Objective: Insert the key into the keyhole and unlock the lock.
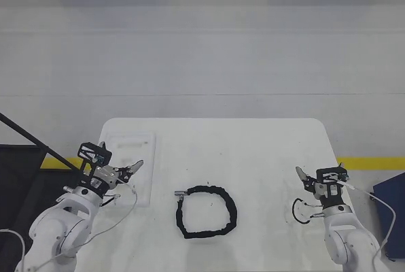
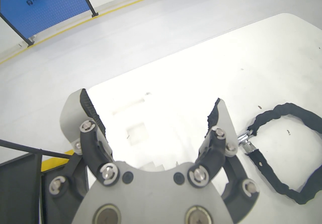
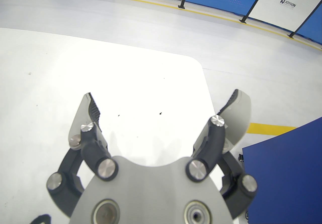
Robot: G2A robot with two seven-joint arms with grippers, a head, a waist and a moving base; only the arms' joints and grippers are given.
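Left pincer (image 2: 151, 99) is spread wide open and holding nothing, hanging over a white tray (image 1: 138, 143) on the left side of the table (image 1: 257, 149). Right pincer (image 3: 161, 94) is wide open too, sitting right at the table's right edge. The chain lock (image 1: 230, 207), a black sleeved loop, lies flat mid-table between them, well apart from both. Its shiny metal ends (image 2: 245, 139) meet on the side nearer the left pincer. Probably the lock body, but it's too small to make out a keyhole or key.
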